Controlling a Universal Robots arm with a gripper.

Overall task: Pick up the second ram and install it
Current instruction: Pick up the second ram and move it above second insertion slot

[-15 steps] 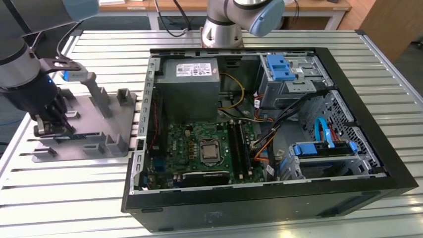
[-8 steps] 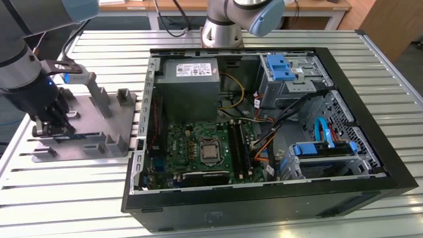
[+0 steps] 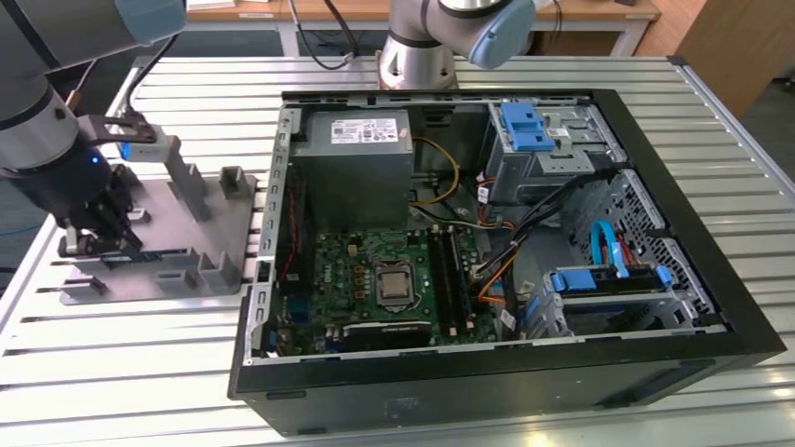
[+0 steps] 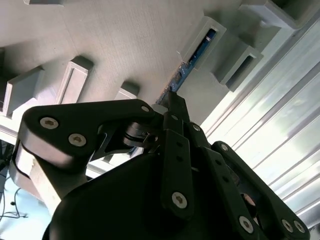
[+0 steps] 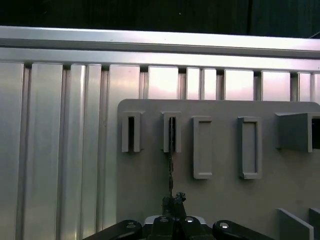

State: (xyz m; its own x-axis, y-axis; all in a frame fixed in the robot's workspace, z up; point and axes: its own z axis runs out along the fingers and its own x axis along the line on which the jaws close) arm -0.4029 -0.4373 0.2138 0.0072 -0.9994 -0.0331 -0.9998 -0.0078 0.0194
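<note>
Right now your black hand (image 4: 172, 97) is pinched narrow on the thin blue-green circuit-board strip, the second ram (image 4: 194, 56). It stands on edge in a slot of the grey plastic holder tray (image 3: 174, 275), at the exterior view's left of the open black computer case (image 3: 497, 391) on the ribbed metal counter (image 3: 149, 354).

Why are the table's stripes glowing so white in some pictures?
It's glare: in the second wrist view light bounces off the metal table, washing its ribs white beside the dark end effector gripping the second ram; in the first wrist view the ribs shine in patches; in the exterior view light is softer, with shadow inside the computer case.
</note>
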